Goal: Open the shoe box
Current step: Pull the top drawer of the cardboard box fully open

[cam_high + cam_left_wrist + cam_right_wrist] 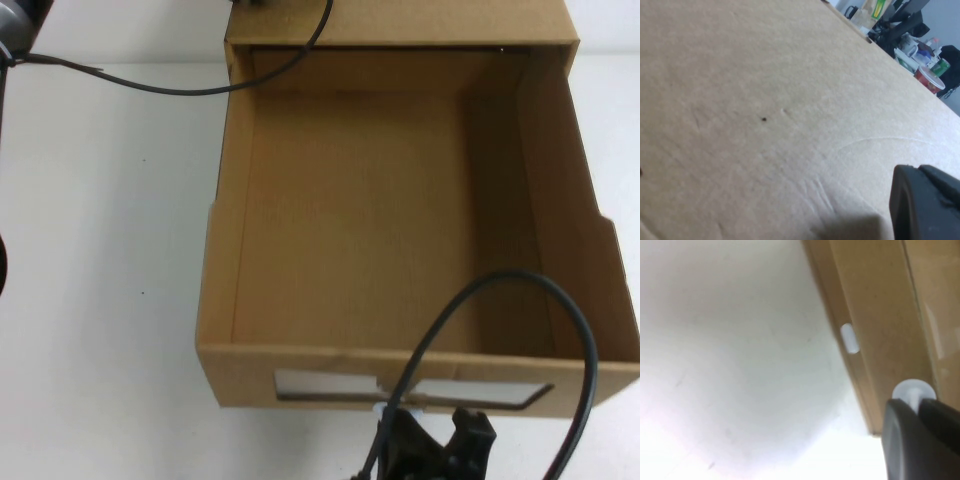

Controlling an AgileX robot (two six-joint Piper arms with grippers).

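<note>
The brown cardboard shoe box is a drawer type. Its inner tray (225,250) stands pulled out toward me from the outer sleeve (400,25) and shows a bare cardboard floor. On the tray's front wall (330,362) sits a small white knob (912,389). My right gripper (440,450) is at the near table edge, shut on that knob (380,410). My left gripper (922,202) rests against the flat top of the sleeve (765,115), at the far end of the box and almost out of the high view.
A white table (100,250) surrounds the box. One black cable (200,88) crosses the far left corner and another (560,300) loops over the tray's near right side. A second white clip (850,337) sits on the front wall. Cluttered shelves (920,55) stand beyond.
</note>
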